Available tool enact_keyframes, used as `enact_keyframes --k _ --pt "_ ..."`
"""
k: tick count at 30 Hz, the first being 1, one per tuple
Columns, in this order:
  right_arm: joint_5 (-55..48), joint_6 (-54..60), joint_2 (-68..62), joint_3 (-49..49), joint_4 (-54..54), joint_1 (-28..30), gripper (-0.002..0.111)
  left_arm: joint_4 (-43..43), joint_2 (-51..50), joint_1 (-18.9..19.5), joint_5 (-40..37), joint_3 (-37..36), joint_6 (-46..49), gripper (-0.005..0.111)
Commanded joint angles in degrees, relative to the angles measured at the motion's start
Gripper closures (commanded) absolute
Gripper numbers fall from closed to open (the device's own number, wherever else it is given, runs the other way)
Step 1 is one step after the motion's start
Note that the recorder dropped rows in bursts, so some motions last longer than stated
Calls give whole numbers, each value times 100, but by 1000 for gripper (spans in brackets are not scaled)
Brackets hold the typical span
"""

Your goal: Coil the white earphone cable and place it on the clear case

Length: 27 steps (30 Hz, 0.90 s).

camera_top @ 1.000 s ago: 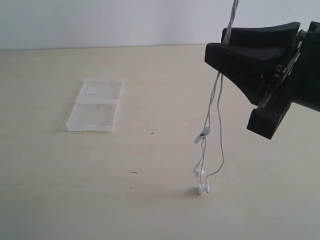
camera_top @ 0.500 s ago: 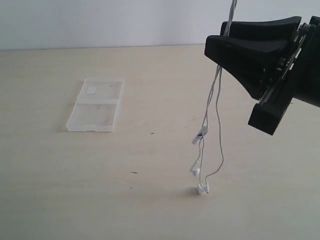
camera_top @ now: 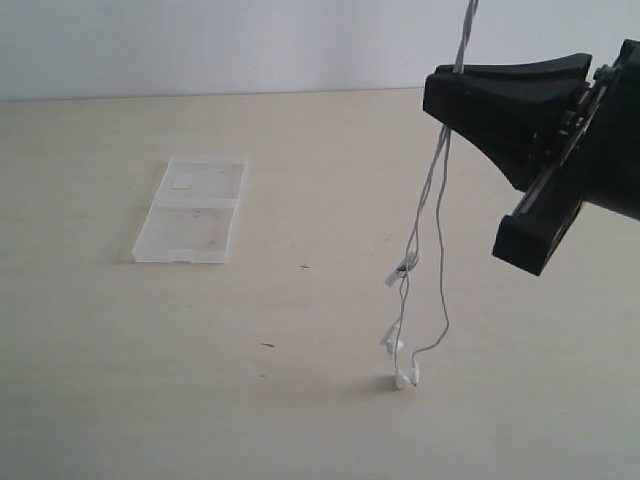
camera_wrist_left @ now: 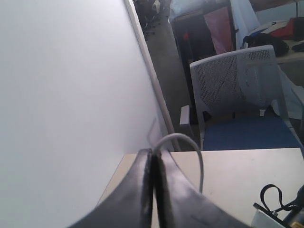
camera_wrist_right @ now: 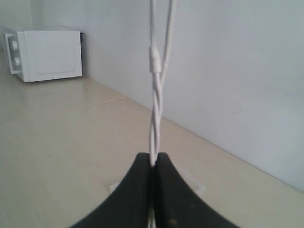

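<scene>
Closed left fingers (camera_wrist_left: 140,199), closed right fingers (camera_wrist_right: 135,190)

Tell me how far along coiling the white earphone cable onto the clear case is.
Done: the thin white earphone cable is picked up, its earbuds dangling lowest. In hand: the left gripper and the right gripper are both shut on it, strands twisted but hanging long. Left: no coil is formed, and the clear hinged plastic case lies open, away from the cable.

The right gripper (camera_wrist_right: 152,160) pinched the white earphone cable (camera_wrist_right: 156,111) between closed black jaws. Its twisted strands ran straight up out of frame. A white microwave (camera_wrist_right: 45,53) sat by the wall.
</scene>
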<state>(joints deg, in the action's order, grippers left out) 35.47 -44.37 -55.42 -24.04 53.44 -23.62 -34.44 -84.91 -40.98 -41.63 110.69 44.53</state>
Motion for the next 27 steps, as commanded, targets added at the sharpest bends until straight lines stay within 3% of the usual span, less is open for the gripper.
enact_keyframes --k 1,11,19,27 --pt "-214 -283 -28 -38 358 -10 108 283 26 -14 -128 -10 -270 107" --pt "-286 -1310 -15 -153 1344 -10 108 1892 2 19 -301 -10 -1656 107" --pt "-276 -2976 289 -507 3005 -10 108 1881 -351 607 -559 -10 -1844 107" --pt "-566 -3963 610 -558 3790 -10 108 1626 -640 1280 -989 -10 -1844 107"
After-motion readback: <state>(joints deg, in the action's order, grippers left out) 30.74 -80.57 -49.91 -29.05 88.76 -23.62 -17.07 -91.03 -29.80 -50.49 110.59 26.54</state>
